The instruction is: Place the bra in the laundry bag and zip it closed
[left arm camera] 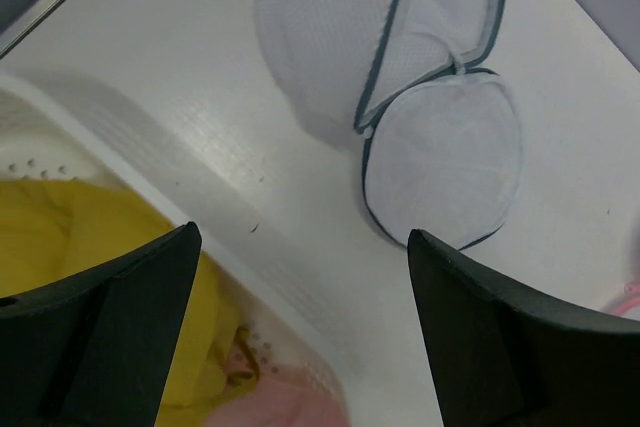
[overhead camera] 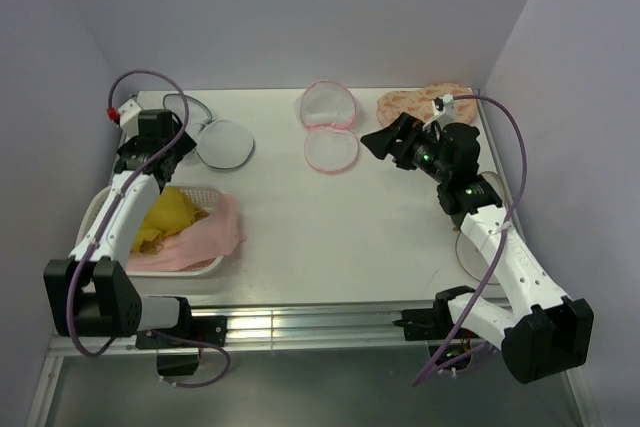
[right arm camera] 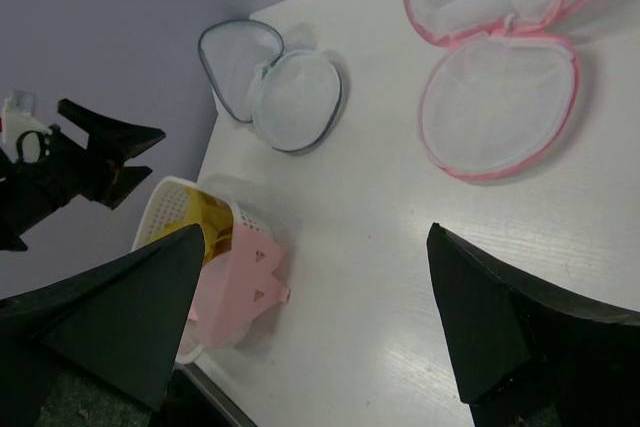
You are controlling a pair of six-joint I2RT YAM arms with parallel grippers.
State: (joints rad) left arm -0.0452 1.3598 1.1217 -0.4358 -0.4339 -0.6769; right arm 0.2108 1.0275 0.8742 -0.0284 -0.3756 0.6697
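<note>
The laundry bag (overhead camera: 218, 139), white mesh with a grey zip rim, lies open as two domes at the back left of the table. It also shows in the left wrist view (left arm camera: 440, 147) and in the right wrist view (right arm camera: 290, 87). My left gripper (overhead camera: 178, 147) hovers open over the far rim of a white basket, just short of the bag, with nothing between its fingers (left arm camera: 303, 235). A peach padded piece with a pink pattern (overhead camera: 415, 102), seemingly the bra, lies at the back right. My right gripper (overhead camera: 380, 142) hangs open and empty over the table beside it (right arm camera: 316, 232).
A pink-rimmed mesh bag (overhead camera: 330, 132) lies open at the back centre. The white basket (overhead camera: 100, 202) at the left holds a yellow cloth (overhead camera: 168, 212) and a pink cloth (overhead camera: 205, 237) that spills over its rim. A pale round thing (overhead camera: 462, 252) lies partly under the right arm.
</note>
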